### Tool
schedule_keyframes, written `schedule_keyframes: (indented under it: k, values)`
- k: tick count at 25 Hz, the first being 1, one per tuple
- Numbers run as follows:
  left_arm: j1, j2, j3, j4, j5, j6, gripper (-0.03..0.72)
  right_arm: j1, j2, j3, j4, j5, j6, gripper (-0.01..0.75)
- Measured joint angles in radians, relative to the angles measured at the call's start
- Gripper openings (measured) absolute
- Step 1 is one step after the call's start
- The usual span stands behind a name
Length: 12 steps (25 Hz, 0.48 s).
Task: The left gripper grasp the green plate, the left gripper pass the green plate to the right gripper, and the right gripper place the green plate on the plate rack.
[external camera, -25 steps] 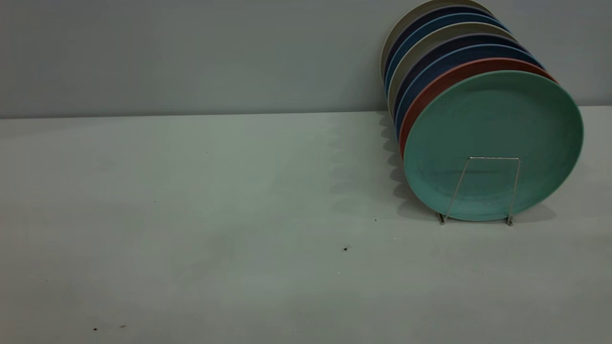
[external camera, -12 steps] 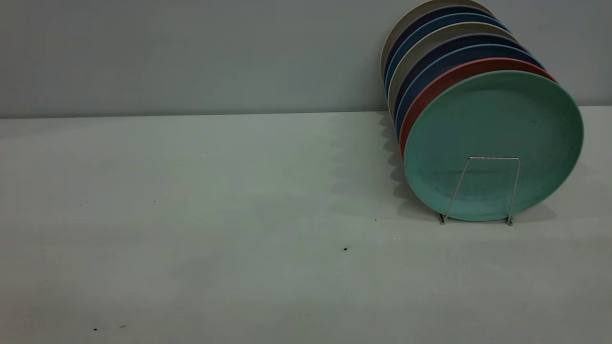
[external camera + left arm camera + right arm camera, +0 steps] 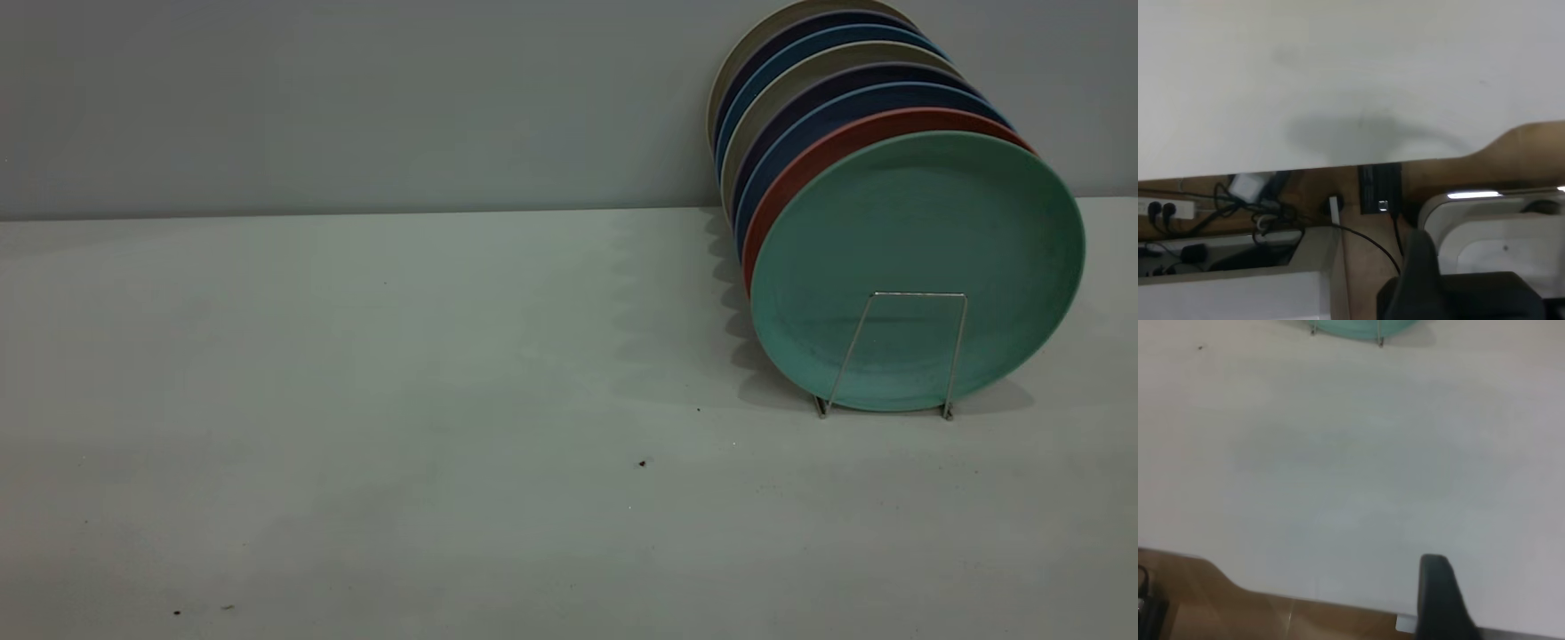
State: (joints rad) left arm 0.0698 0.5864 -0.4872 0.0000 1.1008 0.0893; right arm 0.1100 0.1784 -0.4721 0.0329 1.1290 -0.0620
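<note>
Green plate [image 3: 916, 267] stood upright in the plate rack [image 3: 893, 356] at 3 o'clock on the table [image 3: 400, 400], frontmost of a leaning row, salmon plate [image 3: 800, 169] touching just behind, blue plates [image 3: 818, 111] beyond. Left gripper [image 3: 1421, 267] hung past the table edge, above cables; right gripper [image 3: 1438, 593] near the table's edge, well apart from the rack. Jaws on both: cannot tell.

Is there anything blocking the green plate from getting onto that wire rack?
Nothing visible does: the green plate already stands upright in the plate rack, frontmost of the row of plates, behind the front wire loop. Neither gripper shows in the exterior view.
</note>
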Motion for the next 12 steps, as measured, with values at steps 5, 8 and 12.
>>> schedule_keyframes:
  k: [5,8,12]
  values:
    - [0.000,-0.024,0.000,0.000,0.000,-0.006,0.581,0.000,0.000,0.000,0.000,0.000,0.002,0.458]
    - [0.000,-0.044,0.000,0.000,0.000,-0.006,0.581,-0.001,-0.014,0.000,0.000,0.000,0.002,0.458]
    - [0.000,-0.079,0.000,0.000,0.000,-0.006,0.581,-0.035,-0.117,0.000,0.001,0.000,0.002,0.458]
